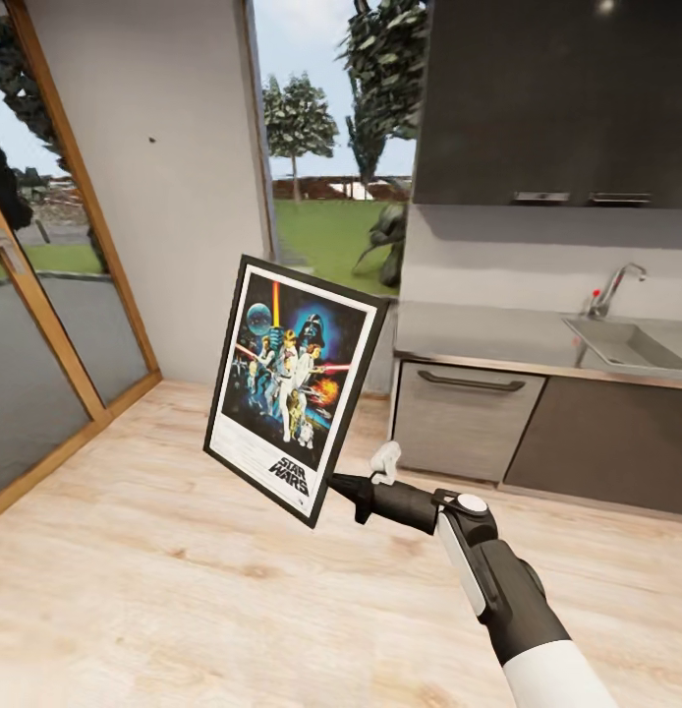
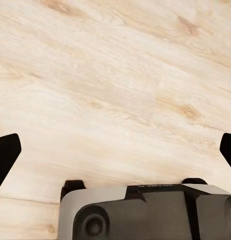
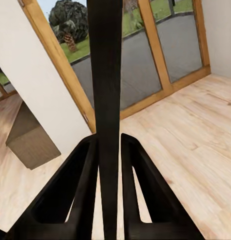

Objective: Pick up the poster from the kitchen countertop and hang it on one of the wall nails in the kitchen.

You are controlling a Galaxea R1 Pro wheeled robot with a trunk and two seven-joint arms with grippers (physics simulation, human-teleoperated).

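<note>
Right tool (image 3: 109, 150) pinches the poster (image 1: 294, 383) edge-on; head view shows its artwork.

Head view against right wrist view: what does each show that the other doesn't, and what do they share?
Head view alone: the poster's printed Star Wars face, the kitchen countertop, sink, and a small dark nail-like spot on the wall. Right wrist view alone: the frame edge-on, both fingers pressed against it. Shared: the right gripper shut on the poster, the wooden floor and the wood-framed glazing.
</note>
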